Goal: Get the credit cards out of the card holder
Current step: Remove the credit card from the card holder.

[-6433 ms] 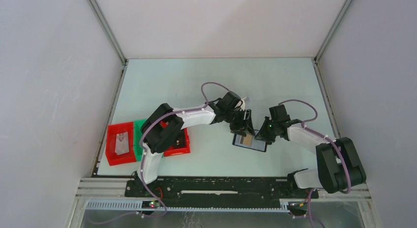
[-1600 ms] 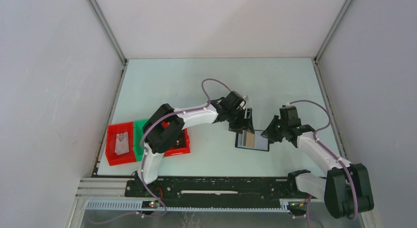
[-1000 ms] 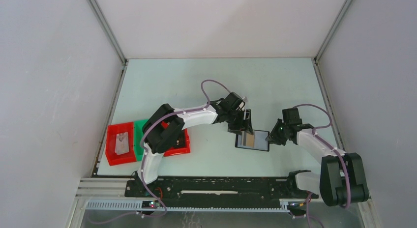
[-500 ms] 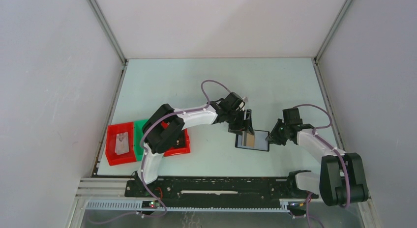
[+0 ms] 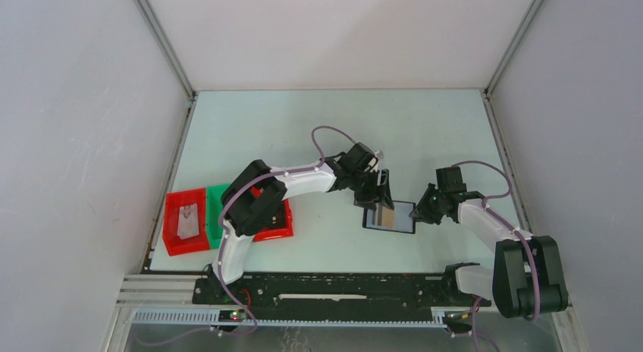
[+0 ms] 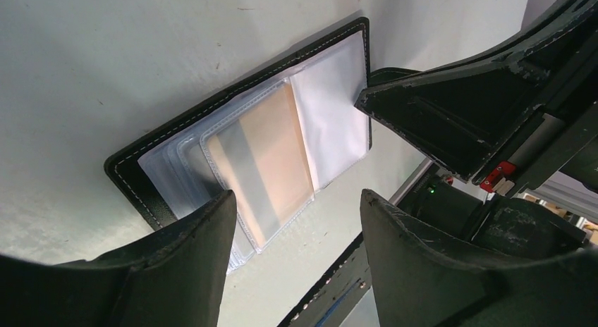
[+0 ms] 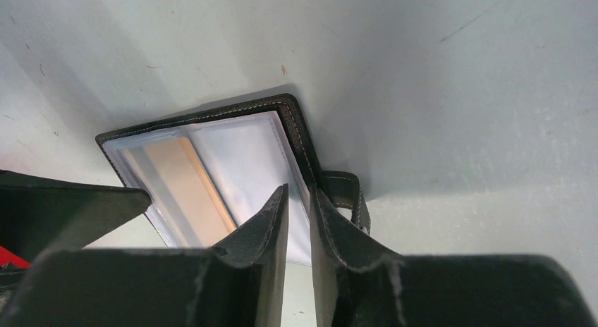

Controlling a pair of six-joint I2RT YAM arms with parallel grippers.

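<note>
Pale green table, boxed in by blank white walls. At the left gripper: jaws spread wide, nothing between them, poised just above the left side of the card holder, with the tan credit card framed between the fingers in the wrist view. At the right gripper: jaws nearly together, tips down at the holder's right edge, stitched rim in the slit between them; pinch or mere press impossible to tell. Holder open and flat on the table between both grippers, clear sleeves facing up. Tan card still fully inside its sleeve; other cards, if any, not distinguishable among the sleeves. Far left of the holder, red and green trays with a pale flat item, too small to identify. Judged progress: holder opened and steadied, extraction not yet begun, every visible card left to pull.
</note>
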